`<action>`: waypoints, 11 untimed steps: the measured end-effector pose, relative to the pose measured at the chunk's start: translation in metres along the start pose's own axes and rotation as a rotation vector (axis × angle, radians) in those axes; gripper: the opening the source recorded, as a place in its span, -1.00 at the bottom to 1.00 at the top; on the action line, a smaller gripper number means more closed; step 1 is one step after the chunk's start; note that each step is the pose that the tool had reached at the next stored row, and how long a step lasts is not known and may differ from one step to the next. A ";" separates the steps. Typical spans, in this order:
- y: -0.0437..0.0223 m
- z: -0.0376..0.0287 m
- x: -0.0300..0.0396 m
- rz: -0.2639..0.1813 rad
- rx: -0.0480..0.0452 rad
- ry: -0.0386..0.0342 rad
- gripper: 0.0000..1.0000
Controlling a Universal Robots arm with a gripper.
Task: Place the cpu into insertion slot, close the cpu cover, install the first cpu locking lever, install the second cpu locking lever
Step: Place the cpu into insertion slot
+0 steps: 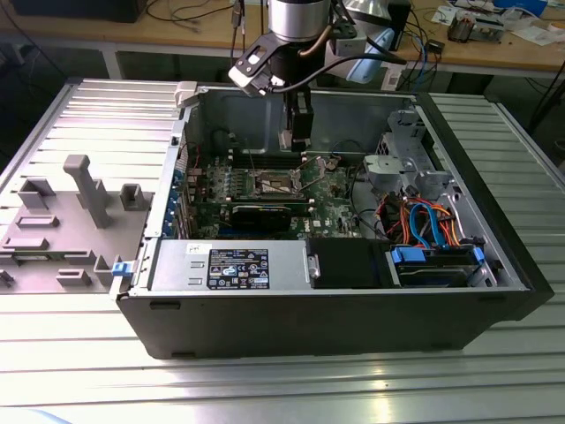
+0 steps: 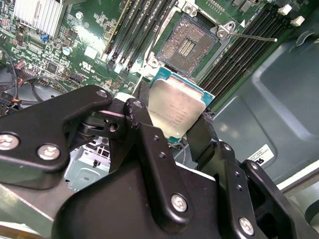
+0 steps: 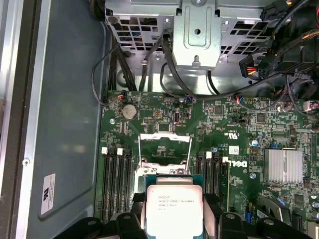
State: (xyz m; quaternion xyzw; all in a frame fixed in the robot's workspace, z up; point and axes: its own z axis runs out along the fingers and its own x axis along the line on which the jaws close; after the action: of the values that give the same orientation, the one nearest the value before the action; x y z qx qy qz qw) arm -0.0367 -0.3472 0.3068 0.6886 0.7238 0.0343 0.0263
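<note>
Above green motherboard, silver-topped square cpu in tool

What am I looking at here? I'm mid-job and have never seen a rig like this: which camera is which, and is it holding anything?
It is one robot arm with a gripper, reaching down into an open computer case that lies on a ribbed metal table. The exterior view comes from a camera off the arm and takes in the whole scene. A grey plastic fixture lies beside the case, on that view's left. The two wrist views come from cameras riding on the arm, looking past its black fingers. Those fingers are closed on the edges of a small square chip with a silver top. The chip hangs over the green circuit board, near the empty square socket, and is not yet in it.
</note>
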 end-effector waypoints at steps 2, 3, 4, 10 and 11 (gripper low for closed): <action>0.0000 0.0000 0.0000 0.000 0.0000 0.0000 0.08; 0.0000 0.0001 0.0000 0.000 -0.0001 0.0001 0.08; -0.0002 0.0001 0.0000 0.000 -0.0001 0.0001 0.08; -0.0007 0.0008 0.0000 0.000 0.0000 0.0000 0.08; -0.0008 0.0009 0.0000 0.001 0.0000 -0.0001 0.08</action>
State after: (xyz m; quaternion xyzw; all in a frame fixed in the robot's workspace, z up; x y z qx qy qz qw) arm -0.0375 -0.3473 0.3058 0.6889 0.7236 0.0342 0.0263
